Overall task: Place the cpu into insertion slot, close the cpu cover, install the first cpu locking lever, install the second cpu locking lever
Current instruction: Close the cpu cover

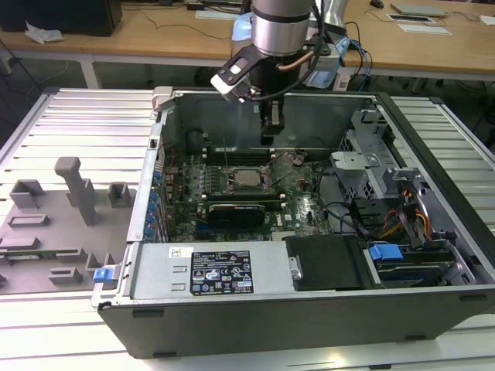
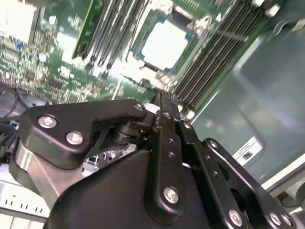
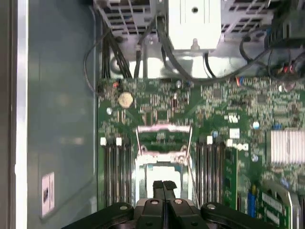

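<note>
- Inside the open computer case [image 1: 371, 309], the gripper [image 1: 271, 137] is seen lowered on the arm, above the rear part of the green motherboard [image 1: 298, 205].
- In both wrist views the black fingertips [image 3: 158, 184] are pressed together, with no gap and nothing pinched between them; the gripper [image 2: 164, 98] is recorded as empty.
- Just beyond the gripper [image 3: 164, 183] in the first wrist view, the cpu [image 3: 148, 175] is noted, silver top upward.
- The cpu [image 2: 164, 44] is seated flat in the insertion slot [image 2: 137, 48]; in the exterior view the cpu [image 1: 247, 178] is found near the middle of the board, just ahead of the fingers and not touched by them.
- The cpu cover [image 3: 163, 128] appears swung back off the socket, with green board visible through its window; its exact angle cannot be told.
- Long dark memory slots [image 3: 116, 171] are seen flanking the socket on both sides.
- A black graphics card [image 1: 236, 209] lies near the socket, on the near side of it.
- A labelled silver power supply [image 1: 220, 270] is mounted along the case's near wall.
- A grey fixture tray [image 1: 54, 224] rests on the slatted table [image 1: 85, 108] at the exterior view's left, right beside the case.
</note>
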Tool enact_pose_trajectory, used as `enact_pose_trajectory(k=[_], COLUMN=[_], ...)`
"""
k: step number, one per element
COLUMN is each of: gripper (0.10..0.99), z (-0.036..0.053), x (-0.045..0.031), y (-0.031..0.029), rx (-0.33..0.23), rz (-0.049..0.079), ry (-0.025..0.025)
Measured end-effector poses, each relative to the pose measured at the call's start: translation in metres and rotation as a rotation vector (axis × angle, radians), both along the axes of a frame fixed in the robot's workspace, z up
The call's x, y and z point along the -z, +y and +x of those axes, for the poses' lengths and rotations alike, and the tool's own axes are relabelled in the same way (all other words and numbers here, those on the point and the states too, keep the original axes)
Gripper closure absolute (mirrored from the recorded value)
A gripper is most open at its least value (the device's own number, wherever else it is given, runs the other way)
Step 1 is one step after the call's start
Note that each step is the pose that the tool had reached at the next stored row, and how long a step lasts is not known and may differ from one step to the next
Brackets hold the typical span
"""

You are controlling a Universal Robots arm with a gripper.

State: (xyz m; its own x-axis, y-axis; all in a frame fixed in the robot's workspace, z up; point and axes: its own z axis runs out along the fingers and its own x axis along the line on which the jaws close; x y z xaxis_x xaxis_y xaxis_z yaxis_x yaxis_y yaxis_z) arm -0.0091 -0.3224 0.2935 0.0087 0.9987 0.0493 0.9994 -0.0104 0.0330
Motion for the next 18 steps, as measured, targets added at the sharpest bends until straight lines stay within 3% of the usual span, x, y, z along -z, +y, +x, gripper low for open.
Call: enact_pose_trajectory(k=[4,7,12,14,18], gripper=[0.98,0.98,0.98,0.98,0.98], z=[0.0366,0.0484,0.0571,0.0605,0.0649], x=[0.0002,0.0006,0.0057,0.0145,0.024], y=[0.0,0.0,0.0,0.0,0.0], rx=[0.0,0.0,0.0,0.0,0.0], rz=[-0.002,-0.002,-0.002,-0.002,-0.002], ry=[0.0,0.0001,0.0001,0.0,0.0])
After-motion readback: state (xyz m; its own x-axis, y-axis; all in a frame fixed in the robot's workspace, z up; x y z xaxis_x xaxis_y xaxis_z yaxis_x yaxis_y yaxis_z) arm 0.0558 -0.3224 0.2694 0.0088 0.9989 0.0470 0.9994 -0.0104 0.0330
